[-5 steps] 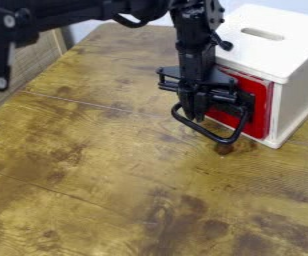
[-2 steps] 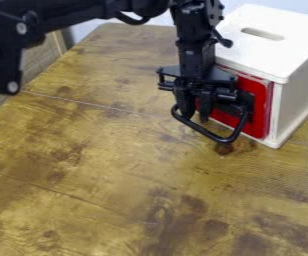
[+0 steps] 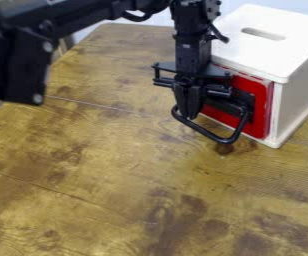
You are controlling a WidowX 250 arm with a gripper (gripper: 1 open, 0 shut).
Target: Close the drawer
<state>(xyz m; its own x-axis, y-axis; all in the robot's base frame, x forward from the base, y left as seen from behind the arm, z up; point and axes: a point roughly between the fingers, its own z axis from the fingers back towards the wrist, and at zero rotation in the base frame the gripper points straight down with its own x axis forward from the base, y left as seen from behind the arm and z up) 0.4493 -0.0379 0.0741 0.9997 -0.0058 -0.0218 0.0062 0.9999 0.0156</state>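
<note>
The drawer (image 3: 254,100), a red box with a black bracket on its front, sat in the white cabinet (image 3: 284,55) at the right far side of the wooden table (image 3: 103,170), and its red face looked almost level with the cabinet's front, though whether it stood fully home could not be told from this angle. Its big black wire loop handle (image 3: 210,122) hung forward and down from the bracket, its lowest bend near the table surface, the natural place for a tool to bear on the front. The black arm reached in from the upper left and dropped its pincer (image 3: 190,102) straight down just in front of the red face, in line with the handle's near side. That upright posture made sense for the job: a vertical tool set against the front can shove the drawer back along its slide without needing a firm grasp. The pincer's fingers were dark against the dark bracket and wire, so I could not tell whether they were spread, pressed together or pinching the wire; nor whether they touched the handle or merely stood beside it. As a judgement, the closing looked nearly done, with at most a last short push toward the cabinet left, and the risk was the light cabinet sliding on the table instead.
</note>
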